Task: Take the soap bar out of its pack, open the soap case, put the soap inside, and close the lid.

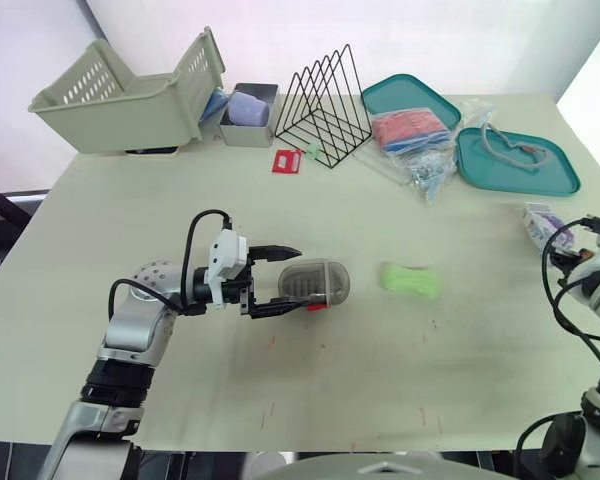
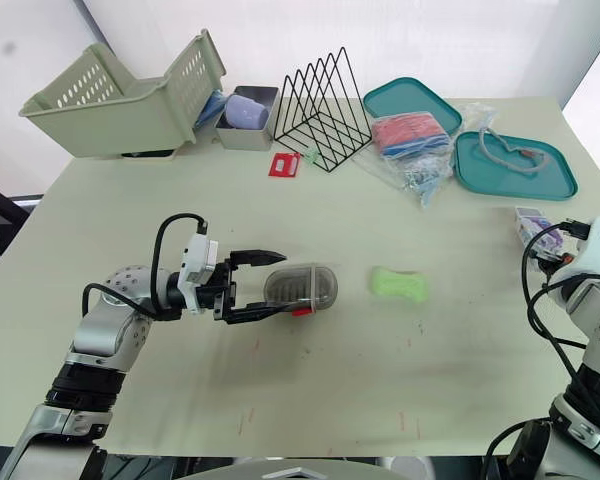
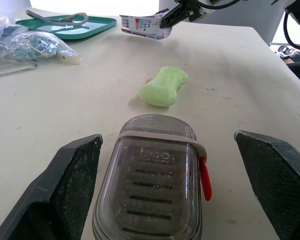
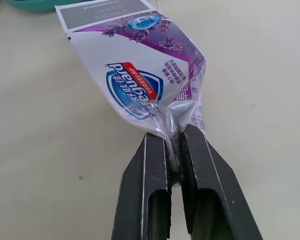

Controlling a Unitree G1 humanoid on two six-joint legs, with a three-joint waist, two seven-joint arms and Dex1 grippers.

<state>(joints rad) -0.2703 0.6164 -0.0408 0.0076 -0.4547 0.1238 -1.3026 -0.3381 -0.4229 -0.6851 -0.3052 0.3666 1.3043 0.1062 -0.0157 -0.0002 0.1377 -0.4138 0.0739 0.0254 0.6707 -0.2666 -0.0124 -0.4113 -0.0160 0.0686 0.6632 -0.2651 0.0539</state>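
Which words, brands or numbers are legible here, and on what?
"Safeguard" (apparently, upside down): blue logo on the soap pack pinched in the right gripper.
Unreadable: the pack's number strip and small print.
Unreadable: embossed word on the soap case lid; red card, too small.

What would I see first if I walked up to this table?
Probably the bright green soap bar, lying bare in the middle of the table. Just beside it, on the robot's left, the left gripper stands open on either side of the closed, see-through soap case. Over at the right edge, the right gripper pinches the purple-and-white soap pack.
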